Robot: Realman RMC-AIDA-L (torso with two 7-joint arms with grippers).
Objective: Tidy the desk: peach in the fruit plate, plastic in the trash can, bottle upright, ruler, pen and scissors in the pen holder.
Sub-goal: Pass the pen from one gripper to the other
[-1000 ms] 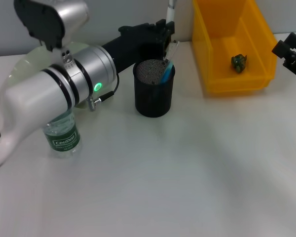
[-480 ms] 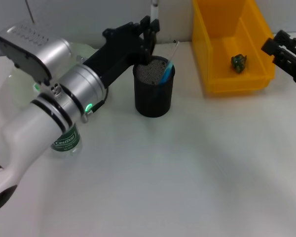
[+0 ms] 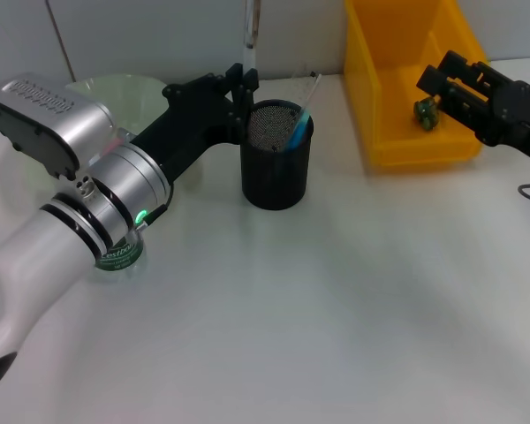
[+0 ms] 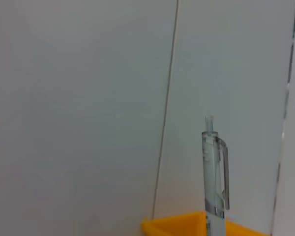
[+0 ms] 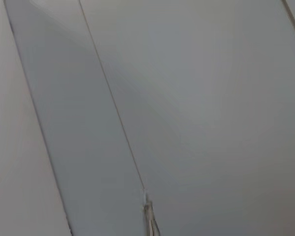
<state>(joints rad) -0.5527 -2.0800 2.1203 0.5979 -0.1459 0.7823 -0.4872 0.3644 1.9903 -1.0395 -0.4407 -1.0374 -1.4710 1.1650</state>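
Pen holder (image 3: 276,165) stands on the desk (image 3: 336,300) as the landmark, a black mesh cup with the light blue scissors (image 3: 298,131) and the clear ruler (image 3: 309,91) leaning out of its rim on the side toward the trash can (image 3: 397,88). Just beside the holder's rim on the opposite side, the left gripper (image 3: 244,81) is clamped on the pen (image 3: 251,26), which stands upright above the fingers and rises past the holder's mouth; its lower end cannot be made out against the black gripper. In the left wrist view the pen (image 4: 214,182) shows its clip and push button pointing up, with a yellow edge of the trash can (image 4: 187,223) below it.

Beyond the holder, on the side away from the yellow bin, sits the pale green fruit plate (image 3: 115,93), partly hidden by the left arm; whether the peach lies in it cannot be told. Nearer the robot than the plate, the bottle (image 3: 119,256) stands upright, mostly covered by the arm, with only its green label showing.

On the far side of the trash can from the holder, the right gripper (image 3: 446,79) hovers over the bin's outer edge, its fingers apart and empty. A small crumpled green piece of plastic (image 3: 427,112) lies on the bin's floor.
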